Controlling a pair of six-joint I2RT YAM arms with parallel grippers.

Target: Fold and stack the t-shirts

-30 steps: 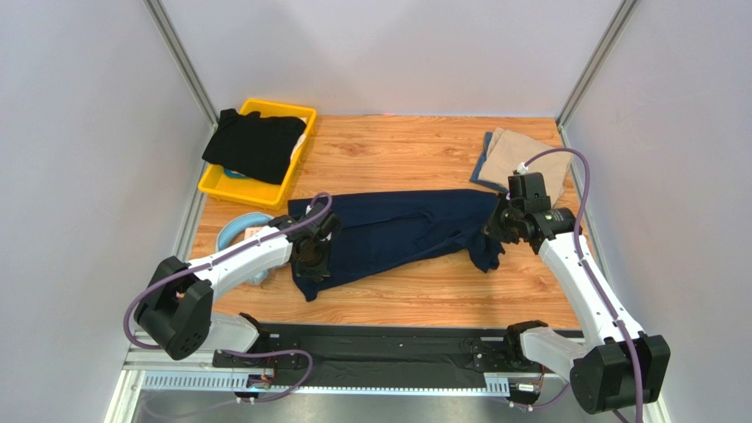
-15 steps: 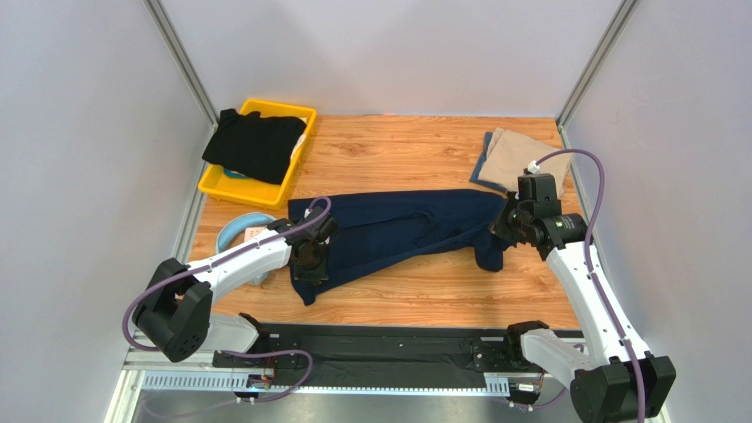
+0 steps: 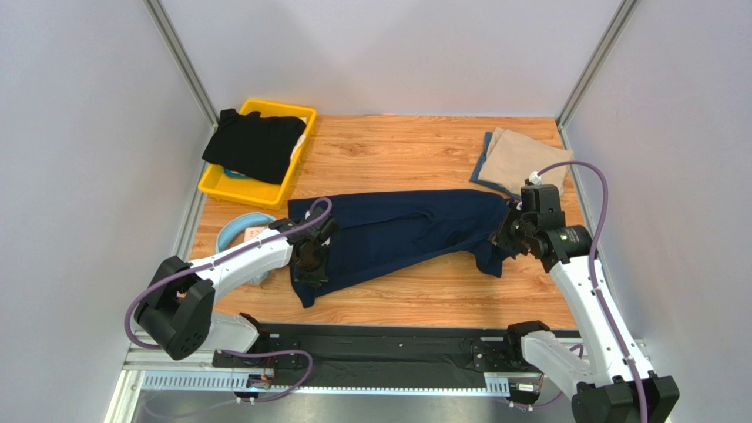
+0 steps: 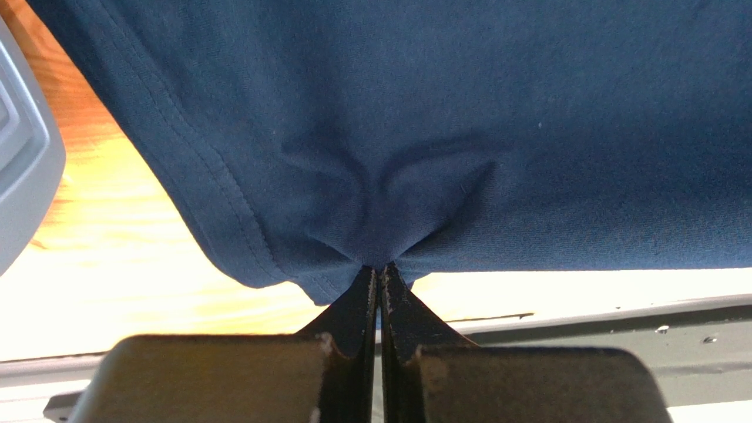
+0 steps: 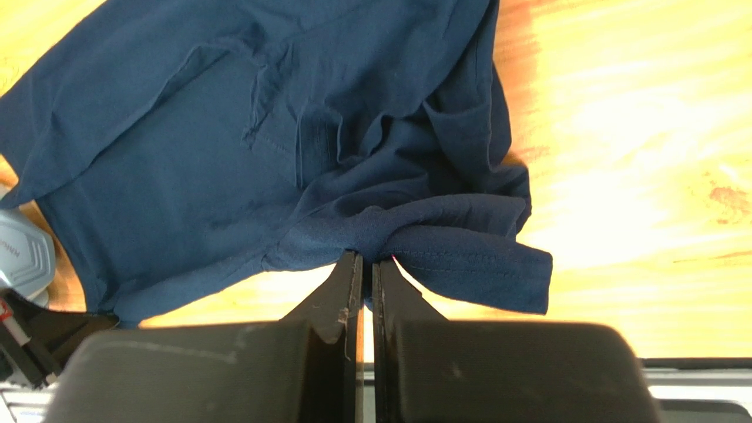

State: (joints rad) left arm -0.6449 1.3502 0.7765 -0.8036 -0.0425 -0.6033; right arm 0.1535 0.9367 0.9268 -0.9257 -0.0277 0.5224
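Clamping navy t-shirt (image 3: 397, 233): left end effector (image 4: 379, 278), right end effector (image 5: 366, 264), both pinched on cloth.
Left side: headphones (image 3: 236, 231) near the shirt; black t-shirt (image 3: 254, 145) over yellow bin (image 3: 221, 187).
Right side: tan t-shirt (image 3: 521, 163).

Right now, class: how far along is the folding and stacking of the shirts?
Done: the tan shirt looks folded at the far right. In hand: the navy shirt, pinched at opposite ends by the left gripper and right gripper. Left: folding it, then the black shirt draped over the yellow bin, and stacking all.
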